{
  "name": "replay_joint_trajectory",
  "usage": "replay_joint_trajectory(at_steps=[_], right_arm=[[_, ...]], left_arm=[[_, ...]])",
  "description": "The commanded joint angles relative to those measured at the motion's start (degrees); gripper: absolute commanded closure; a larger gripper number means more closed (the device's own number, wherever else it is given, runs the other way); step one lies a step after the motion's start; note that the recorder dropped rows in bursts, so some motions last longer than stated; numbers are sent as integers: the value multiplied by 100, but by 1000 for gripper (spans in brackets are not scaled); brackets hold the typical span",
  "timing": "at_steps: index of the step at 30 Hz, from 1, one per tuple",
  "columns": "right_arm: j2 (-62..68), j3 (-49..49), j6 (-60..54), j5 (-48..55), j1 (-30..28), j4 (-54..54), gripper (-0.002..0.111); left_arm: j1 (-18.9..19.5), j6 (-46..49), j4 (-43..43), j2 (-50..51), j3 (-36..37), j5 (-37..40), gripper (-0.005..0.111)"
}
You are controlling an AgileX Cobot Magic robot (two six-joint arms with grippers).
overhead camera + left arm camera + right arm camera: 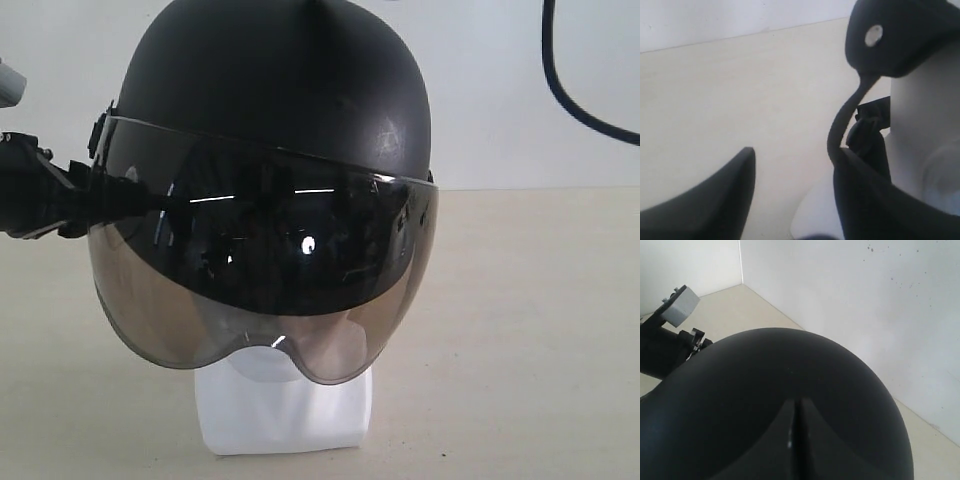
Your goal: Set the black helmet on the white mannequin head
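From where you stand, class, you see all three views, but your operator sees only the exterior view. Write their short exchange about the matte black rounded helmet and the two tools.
Operator: The matte black rounded helmet sits on the glossy white plastic mannequin head. Is the left tool gripping anything?
Observer: No. In the left wrist view the left tool has its jaws apart, with nothing held between them.
Operator: And the right tool? I can barely see it.
Observer: In the right wrist view the right tool is shut, its fingers together over the helmet's crown.
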Motion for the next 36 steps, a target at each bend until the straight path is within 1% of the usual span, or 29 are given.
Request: replay_joint_trajectory(at_steps=[1, 3, 6, 8, 10, 14, 15, 17, 20, 24, 30, 36], right_arm=[[65, 26, -55, 331, 3, -79, 109], [65, 26, -55, 331, 3, -79, 109], [65, 26, -55, 331, 3, -79, 109], [65, 26, -55, 331, 3, -79, 109], [65, 26, -55, 354, 3, -79, 109], [65, 26, -55, 450, 3, -79, 109], [65, 26, -55, 476, 3, -92, 109], [65, 26, -55, 503, 3, -106, 109], [52, 26, -55, 488, 3, -133, 109], [-1, 26, -55, 397, 3, -149, 109], [-26, 26, -55, 369, 3, -128, 109], [-350, -16, -55, 146, 3, -217, 109]], left_arm=[[252, -109, -46, -150, 123, -239, 60], [353, -109, -46, -219, 184, -338, 60], [381, -109, -46, -271, 231, -354, 60], [381, -109, -46, -276, 231, -208, 63], [381, -109, -46, -285, 231, -34, 73], [390, -148, -46, -527, 181, 424, 99], [432, -148, -46, -642, 84, 435, 102], [486, -157, -46, -879, -144, 365, 102], [485, -114, -46, -1227, -679, 26, 102], [485, -126, -46, -1299, -1619, -780, 102], [485, -126, -164, -784, -2831, -2470, 102], [473, -438, -188, -284, -3466, -3114, 102]])
